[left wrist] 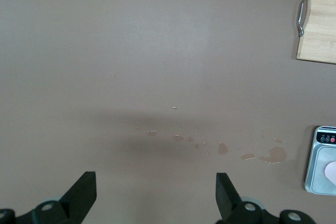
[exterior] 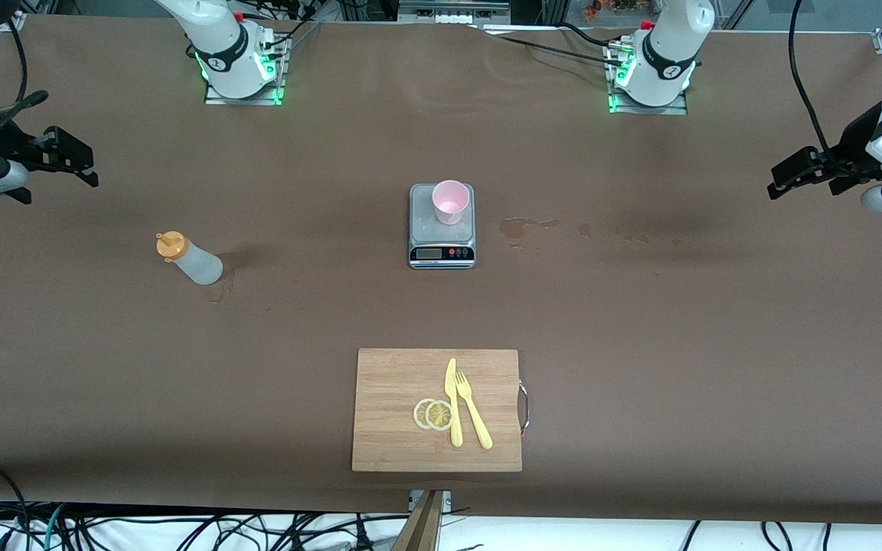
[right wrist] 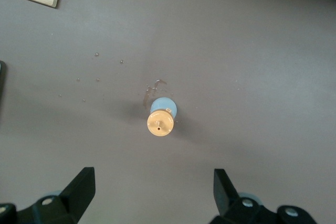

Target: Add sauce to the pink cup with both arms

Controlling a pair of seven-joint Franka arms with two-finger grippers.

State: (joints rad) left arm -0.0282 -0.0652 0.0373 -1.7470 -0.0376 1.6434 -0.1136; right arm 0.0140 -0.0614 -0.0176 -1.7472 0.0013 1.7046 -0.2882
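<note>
The sauce bottle (exterior: 190,260), whitish with an orange nozzle cap, stands upright on the brown table toward the right arm's end. In the right wrist view the sauce bottle (right wrist: 160,116) shows from above. The pink cup (exterior: 450,201) sits on a small silver scale (exterior: 441,229) at mid-table. My right gripper (exterior: 77,161) hangs open and empty in the air, over the table's edge at its own end; in its wrist view the right gripper (right wrist: 154,177) is apart from the bottle. My left gripper (exterior: 789,174) hangs open and empty over the left arm's end; under the left gripper (left wrist: 156,179) is bare table.
A wooden cutting board (exterior: 395,417) with a metal handle lies nearer to the front camera, carrying a yellow knife (exterior: 452,402), a fork (exterior: 473,409) and two lemon slices (exterior: 433,414). Dried spill stains (exterior: 517,226) mark the table beside the scale. The scale's corner (left wrist: 320,161) shows in the left wrist view.
</note>
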